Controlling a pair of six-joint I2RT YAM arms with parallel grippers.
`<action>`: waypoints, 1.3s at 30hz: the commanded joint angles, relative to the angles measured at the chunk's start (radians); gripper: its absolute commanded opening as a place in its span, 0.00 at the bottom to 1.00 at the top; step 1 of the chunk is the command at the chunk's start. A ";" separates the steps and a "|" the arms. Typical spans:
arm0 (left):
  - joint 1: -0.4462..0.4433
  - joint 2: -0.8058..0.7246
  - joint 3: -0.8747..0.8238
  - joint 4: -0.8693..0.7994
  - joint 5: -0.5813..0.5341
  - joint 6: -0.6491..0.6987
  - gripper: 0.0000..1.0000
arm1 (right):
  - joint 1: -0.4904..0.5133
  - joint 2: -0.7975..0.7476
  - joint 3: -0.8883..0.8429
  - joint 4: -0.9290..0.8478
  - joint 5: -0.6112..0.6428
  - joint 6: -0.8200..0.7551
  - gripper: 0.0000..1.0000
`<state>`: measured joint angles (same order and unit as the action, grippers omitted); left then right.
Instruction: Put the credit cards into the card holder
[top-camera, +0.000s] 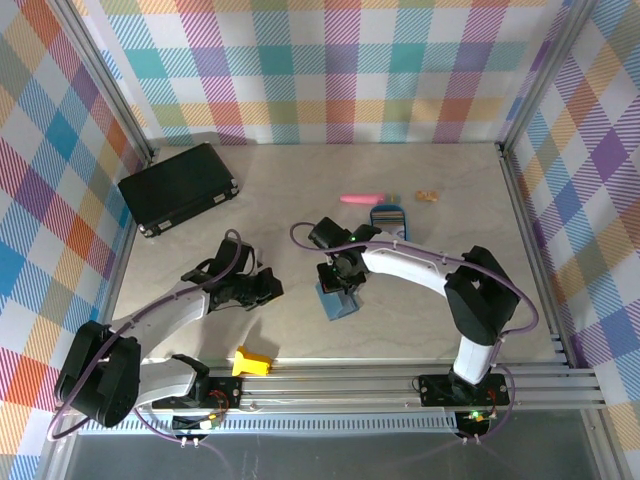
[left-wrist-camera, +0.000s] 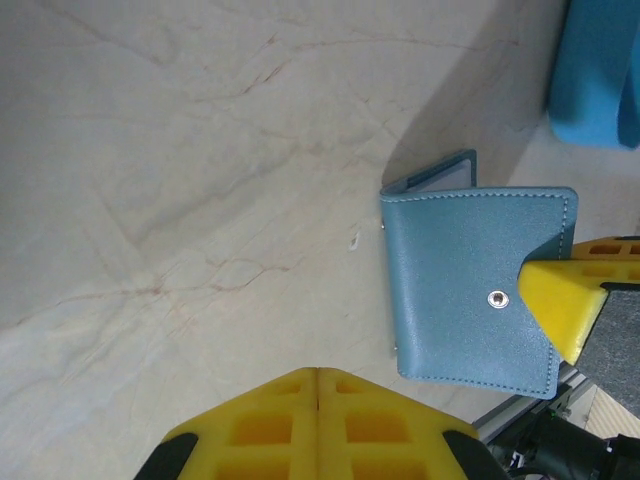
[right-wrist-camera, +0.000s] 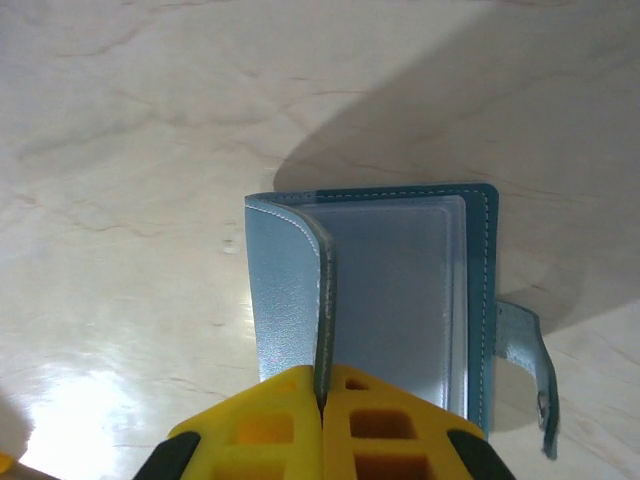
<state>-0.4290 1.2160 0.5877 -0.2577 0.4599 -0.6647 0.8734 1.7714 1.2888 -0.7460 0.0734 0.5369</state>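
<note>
Pinching one teal cover of the card holder (left-wrist-camera: 450, 270) by its free edge, the right gripper (right-wrist-camera: 322, 385) has its yellow jaws fully closed, with the leaf trapped between them and lifted off the stack of clear sleeves (right-wrist-camera: 400, 300). The holder lies on the pale, marble-patterned table (right-wrist-camera: 150, 120) near its middle, just in front of the right arm's wrist. The left gripper (left-wrist-camera: 318, 390) hovers just beside it, jaws pressed together on nothing.

Materials: the covers are soft, faux-leather sheet with pale stitching round rounded corners. The sleeves are glossy, flexible plastic. A short snap tab (right-wrist-camera: 527, 365) hangs loose from the far cover, and a metal stud (left-wrist-camera: 497, 298) sits on the outer face.

Handling, as a judgement: the holder looks light and limp rather than stiff, so it will likely fold at the spine, slide on the smooth tabletop and try to spring closed. A thin-edge pinch such as this one seems the best hold for a cover. The second gripper would probably do best pressing down the flat half, clear of the sleeve mouths. The sleeves look slippery and easily creased.

Elsewhere, a hard black case (top-camera: 178, 187) rests at the far left, and a blue oval tray (top-camera: 388, 208) sits beyond the holder, its contents too small to tell.
</note>
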 joint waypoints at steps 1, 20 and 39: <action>-0.007 0.021 0.033 0.044 0.010 -0.004 0.03 | -0.011 -0.038 0.028 -0.136 0.149 0.023 0.00; -0.009 0.048 0.012 0.091 0.019 -0.015 0.03 | 0.005 0.103 0.196 -0.272 0.273 0.075 0.06; -0.008 0.042 0.000 0.095 0.013 -0.019 0.03 | 0.029 0.096 0.199 -0.157 0.050 0.106 0.38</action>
<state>-0.4316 1.2613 0.6025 -0.1791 0.4629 -0.6693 0.8932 1.8927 1.4776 -0.9379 0.1940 0.6182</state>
